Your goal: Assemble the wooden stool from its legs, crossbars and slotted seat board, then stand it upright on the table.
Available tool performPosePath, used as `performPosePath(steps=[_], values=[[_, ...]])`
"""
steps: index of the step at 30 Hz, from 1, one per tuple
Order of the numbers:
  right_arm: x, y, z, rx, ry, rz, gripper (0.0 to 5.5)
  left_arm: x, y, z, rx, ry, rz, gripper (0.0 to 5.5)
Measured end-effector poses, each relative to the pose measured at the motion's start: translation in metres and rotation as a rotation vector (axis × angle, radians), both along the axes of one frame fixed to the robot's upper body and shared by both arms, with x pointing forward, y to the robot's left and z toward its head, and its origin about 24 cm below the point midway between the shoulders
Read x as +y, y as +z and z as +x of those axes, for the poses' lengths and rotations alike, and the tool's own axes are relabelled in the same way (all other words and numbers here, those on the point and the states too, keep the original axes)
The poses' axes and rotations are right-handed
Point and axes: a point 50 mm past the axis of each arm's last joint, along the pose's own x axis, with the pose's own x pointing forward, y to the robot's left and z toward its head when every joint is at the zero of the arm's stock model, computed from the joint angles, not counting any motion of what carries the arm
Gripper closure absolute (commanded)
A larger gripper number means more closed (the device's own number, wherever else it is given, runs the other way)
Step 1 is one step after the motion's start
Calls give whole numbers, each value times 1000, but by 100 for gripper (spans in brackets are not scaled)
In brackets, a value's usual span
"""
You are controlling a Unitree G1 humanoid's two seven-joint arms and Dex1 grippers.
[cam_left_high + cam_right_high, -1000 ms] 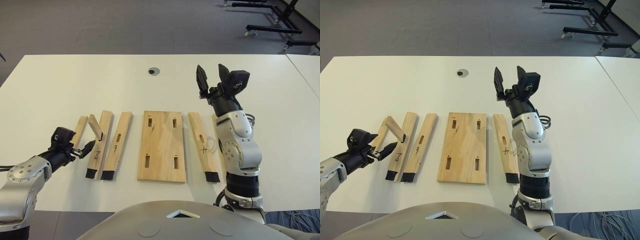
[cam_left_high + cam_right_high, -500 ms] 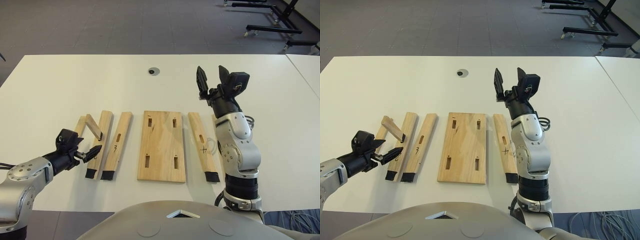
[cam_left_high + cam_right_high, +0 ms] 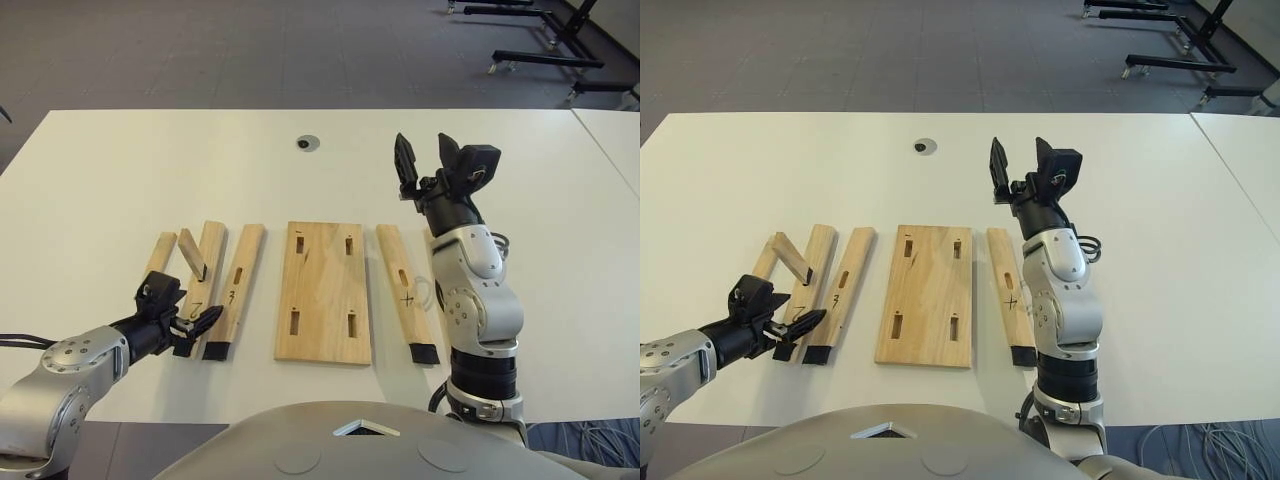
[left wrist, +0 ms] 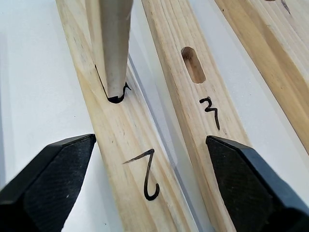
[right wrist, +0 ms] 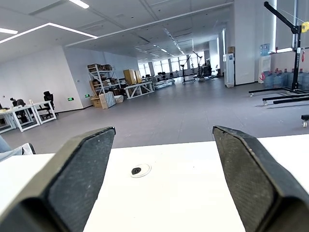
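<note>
Left gripper (image 3: 198, 326) is held spread and empty low over the leg marked "2" (image 3: 203, 283), next to the leg marked "3" (image 3: 238, 285); seat board (image 3: 323, 290) is laid flat on the table (image 3: 150, 170), flanked by the leg marked "+" (image 3: 403, 288); right gripper (image 3: 424, 160) is raised, released.

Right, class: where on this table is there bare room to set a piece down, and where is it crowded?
Free: the strip of white table between the wooden parts and the far edge, either side of the small round grey port. Crowded: the row of pale wooden legs beside the slotted wooden seat board, where the left tool sits open.
</note>
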Motion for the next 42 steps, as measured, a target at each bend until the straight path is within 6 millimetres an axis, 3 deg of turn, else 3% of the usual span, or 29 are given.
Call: performPosePath(steps=[7, 16, 22, 29, 42], values=[[6, 3, -2, -12, 24, -3, 178, -1, 8, 13, -46, 27, 24, 129], [7, 1, -3, -6, 29, -8, 178, -1, 7, 13, -45, 30, 96, 129], [7, 2, -3, -7, 30, -11, 178, -7, -4, 5, 3, 14, 102, 221], [7, 2, -3, -9, 29, -12, 178, 5, -13, 8, -10, 66, 123, 340], [7, 2, -3, -10, 30, -17, 178, 9, -18, 8, -52, 117, 91, 344]])
